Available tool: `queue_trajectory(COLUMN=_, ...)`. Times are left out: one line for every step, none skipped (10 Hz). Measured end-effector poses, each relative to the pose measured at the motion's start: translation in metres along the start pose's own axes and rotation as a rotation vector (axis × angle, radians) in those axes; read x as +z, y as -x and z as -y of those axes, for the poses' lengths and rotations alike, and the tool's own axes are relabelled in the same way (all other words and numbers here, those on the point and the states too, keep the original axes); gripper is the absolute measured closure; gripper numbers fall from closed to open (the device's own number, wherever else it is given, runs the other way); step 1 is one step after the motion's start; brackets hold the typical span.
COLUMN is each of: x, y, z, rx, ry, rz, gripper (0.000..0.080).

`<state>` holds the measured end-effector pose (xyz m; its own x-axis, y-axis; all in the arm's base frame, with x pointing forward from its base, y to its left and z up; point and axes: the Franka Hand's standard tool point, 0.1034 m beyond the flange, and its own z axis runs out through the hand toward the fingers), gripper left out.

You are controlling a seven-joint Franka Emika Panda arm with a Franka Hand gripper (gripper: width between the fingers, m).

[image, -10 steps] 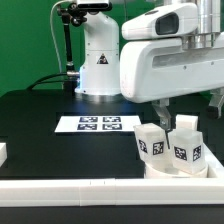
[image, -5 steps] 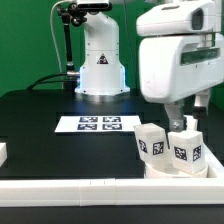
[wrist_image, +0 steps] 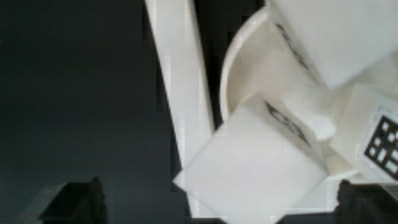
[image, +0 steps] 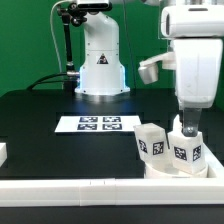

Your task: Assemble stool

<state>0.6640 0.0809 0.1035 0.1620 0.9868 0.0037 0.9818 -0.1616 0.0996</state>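
The round white seat disc lies at the exterior view's lower right. Two tagged leg blocks stand upright on it, one toward the left and one toward the right. My gripper hangs just above the right block, its fingers reaching down to the block's top. In the wrist view, the gripper is open. Its dark fingertips stand wide apart with a white leg block between them, not touching the left one. The seat disc's curved rim shows beyond the block.
The marker board lies flat mid-table. A long white border rail runs along the front edge and also shows in the wrist view. A small white piece sits at the left edge. The robot base stands behind.
The gripper has turned nearly in place. The gripper is still over the right leg block. The blocks and disc have not moved.
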Motion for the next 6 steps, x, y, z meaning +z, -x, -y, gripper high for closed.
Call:
queue_trajectory(x=0.0005, y=0.001, z=0.0, rx=-0.069, ry=0.0, rz=0.002, gripper=0.015)
queue_trajectory(x=0.0025, y=0.0006, z=0.0008, rx=-0.158, ry=0.001, rz=0.014, gripper=0.015)
queue_trajectory(x=0.0045, y=-0.0007, z=0.0017, rx=-0.235, ry=0.002, rz=0.022, gripper=0.015)
queue_trajectory(x=0.0052, y=-0.0011, z=0.002, rx=-0.351, ry=0.003, rz=0.037, gripper=0.015)
queue_trajectory(x=0.0055, y=-0.0023, z=0.0026, rx=-0.398, ry=0.003, rz=0.043, gripper=0.015)
queue_trajectory(x=0.0071, y=-0.0043, z=0.0038, rx=-0.495, ry=0.002, rz=0.061, gripper=0.015)
